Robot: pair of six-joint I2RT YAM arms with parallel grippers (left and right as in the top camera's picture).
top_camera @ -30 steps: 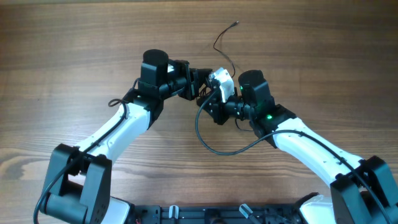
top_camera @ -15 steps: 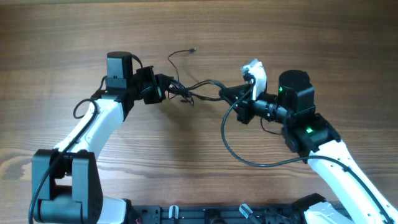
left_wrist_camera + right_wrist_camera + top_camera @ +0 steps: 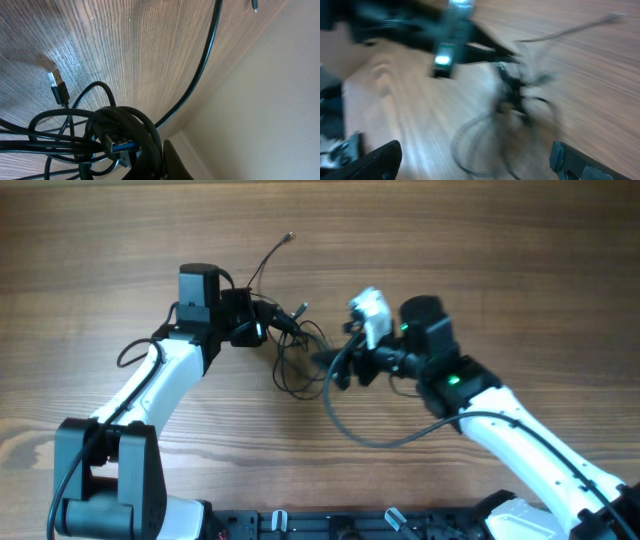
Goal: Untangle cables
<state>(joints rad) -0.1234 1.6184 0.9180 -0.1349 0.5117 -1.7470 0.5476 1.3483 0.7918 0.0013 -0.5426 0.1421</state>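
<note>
The cables [image 3: 292, 352] are thin black cords, knotted at my left gripper [image 3: 268, 330] and falling in loose loops onto the wooden table [image 3: 480, 240]. One free end [image 3: 290, 237] sticks up toward the far side. My left gripper is shut on the knot. In the left wrist view the bundle [image 3: 117, 132] fills the lower frame, with a black USB plug [image 3: 59, 86] and a blue-tongued plug [image 3: 125, 146] in it. My right gripper [image 3: 335, 366] stands open just right of the loops, touching nothing. The right wrist view is blurred; the cables [image 3: 517, 100] lie ahead of the wide-apart fingers [image 3: 375, 160].
A thicker black lead [image 3: 350, 425] from the right arm's white camera [image 3: 368, 308] curves over the table below the right gripper. The left arm [image 3: 165, 385] reaches in from the lower left, the right arm [image 3: 520, 440] from the lower right.
The right gripper has let go of the cables and opened, then swung left toward the bundle. The cords, stretched taut between both grippers, have gone slack into loops. The left gripper still holds the knot.
</note>
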